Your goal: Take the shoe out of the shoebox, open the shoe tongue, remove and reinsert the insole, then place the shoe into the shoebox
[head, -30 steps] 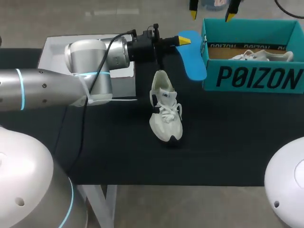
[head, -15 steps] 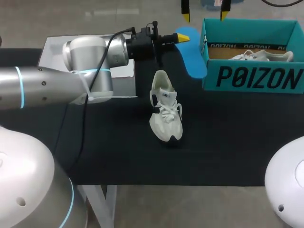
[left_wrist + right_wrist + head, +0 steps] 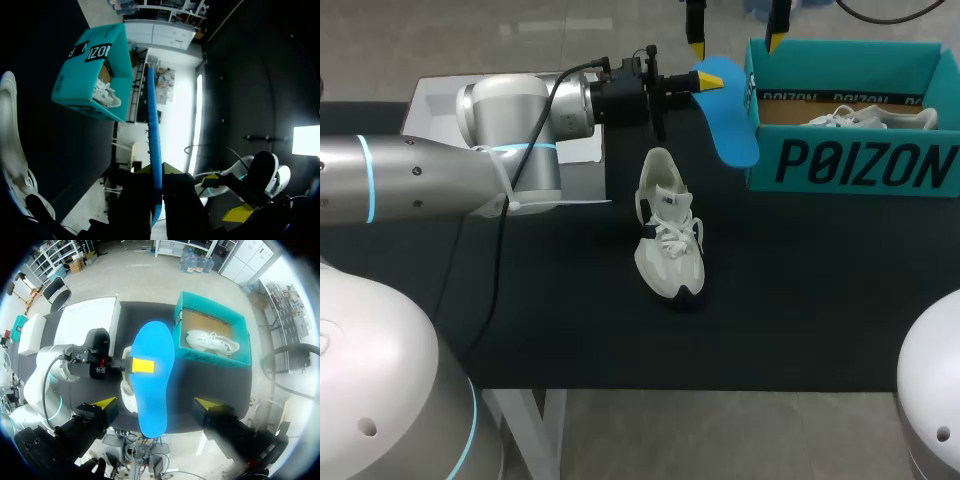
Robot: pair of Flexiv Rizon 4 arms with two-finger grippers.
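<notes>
Clamping the blue insole (image 3: pixel 728 120) by one rim in the left gripper (image 3: pixel 708 82), closed flat on both faces, and holding it in the air over the far side of the desk, just beside the shoebox's near left corner. Presenting it broad-side up toward the right gripper (image 3: pixel 734 45), probably so that it can be taken over or steadied before going back into the shoe. Hanging the right gripper above it with fingers spread wide, gripping nothing, straddling the insole (image 3: pixel 152 380) in its own wrist view without touching it.

Leaving the white shoe (image 3: pixel 668 225) lying mid-desk, apart from both grippers, collar toward the far edge and toe toward the near edge, seemingly ready for reinsertion. Keeping the teal shoebox (image 3: pixel 860 165) open at the far right corner of the desk, with a second white shoe (image 3: pixel 870 118) lying inside. Also noting a white sheet (image 3: pixel 435 115) at the far left corner, under the left arm.

Crowding things, most likely: the box wall so near the insole's tip, and the laces (image 3: pixel 672 238) across the shoe's mouth.
</notes>
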